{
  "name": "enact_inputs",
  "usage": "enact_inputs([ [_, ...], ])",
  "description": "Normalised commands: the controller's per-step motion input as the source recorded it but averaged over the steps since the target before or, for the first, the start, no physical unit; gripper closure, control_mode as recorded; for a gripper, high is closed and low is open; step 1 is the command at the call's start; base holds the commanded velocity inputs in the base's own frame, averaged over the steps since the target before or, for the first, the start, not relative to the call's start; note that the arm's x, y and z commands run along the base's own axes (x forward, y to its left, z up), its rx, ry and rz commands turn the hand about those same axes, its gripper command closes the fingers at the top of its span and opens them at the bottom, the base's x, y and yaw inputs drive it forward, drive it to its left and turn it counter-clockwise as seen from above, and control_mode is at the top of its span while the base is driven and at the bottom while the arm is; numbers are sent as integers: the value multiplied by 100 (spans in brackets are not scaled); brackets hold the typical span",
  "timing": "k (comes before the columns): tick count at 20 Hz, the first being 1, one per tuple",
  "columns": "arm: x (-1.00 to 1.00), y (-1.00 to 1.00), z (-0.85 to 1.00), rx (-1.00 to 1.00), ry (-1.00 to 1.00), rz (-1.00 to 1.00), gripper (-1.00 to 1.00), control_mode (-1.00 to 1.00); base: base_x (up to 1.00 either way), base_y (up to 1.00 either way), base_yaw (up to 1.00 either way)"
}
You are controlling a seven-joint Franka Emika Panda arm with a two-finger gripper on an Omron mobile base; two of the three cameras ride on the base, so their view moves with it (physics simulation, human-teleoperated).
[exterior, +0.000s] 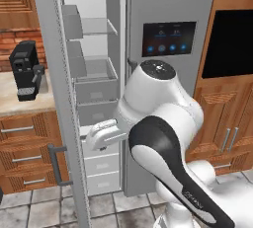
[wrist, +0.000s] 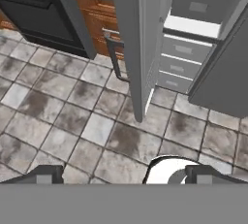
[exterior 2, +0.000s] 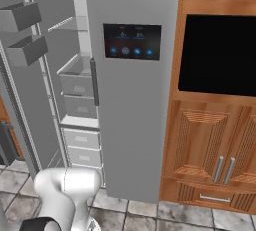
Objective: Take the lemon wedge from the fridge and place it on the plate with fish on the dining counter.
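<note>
The tall grey two-door fridge (exterior: pixel 168 5) stands upright, its long axis vertical, its front facing the robot base; in the left base view it sits between a brown wooden drawer cabinet (exterior: pixel 24 148) on its left and a wood-framed black wall oven (exterior: pixel 228 42) on its right. Its left door (exterior: pixel 57 98) is swung wide open, edge toward the camera, with grey door bins (exterior: pixel 71 22) on its inner face and a vertical bar handle (exterior: pixel 55 165) near the lower edge. Inside the open compartment are pale grey shelves (exterior: pixel 96 27) above and stacked drawers (exterior: pixel 101 165) below; no lemon wedge can be made out on them. The right door (exterior 2: pixel 132 100) is closed and carries a dark touchscreen panel with blue icons (exterior 2: pixel 132 41). A black coffee machine (exterior: pixel 25 71) stands on the beige worktop (exterior: pixel 20 101) left of the fridge. The white arm (exterior: pixel 163 123) is folded in front of the closed door. In the hand view the tool (wrist: pixel 123 175) points down at the mottled grey tiled floor (wrist: pixel 63 116), with the open door's edge and the lower drawers ahead; its two dark fingertips (wrist: pixel 46 174) sit well apart at the frame's bottom, spread with nothing between them.
</note>
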Motion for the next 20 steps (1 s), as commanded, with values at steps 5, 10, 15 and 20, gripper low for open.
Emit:
enact_inputs([
  [5,-68,-100,38,-25,-8,-14,-100,-100,0,0,0],
  [10,0,-100,5,-2,-9,-1,-100,-100,0,0,0],
  [15,17,-100,15,-1,-25,1,-100,-100,0,0,0],
  [20,92,-100,15,1,-28,3,-100,-100,0,0,0],
])
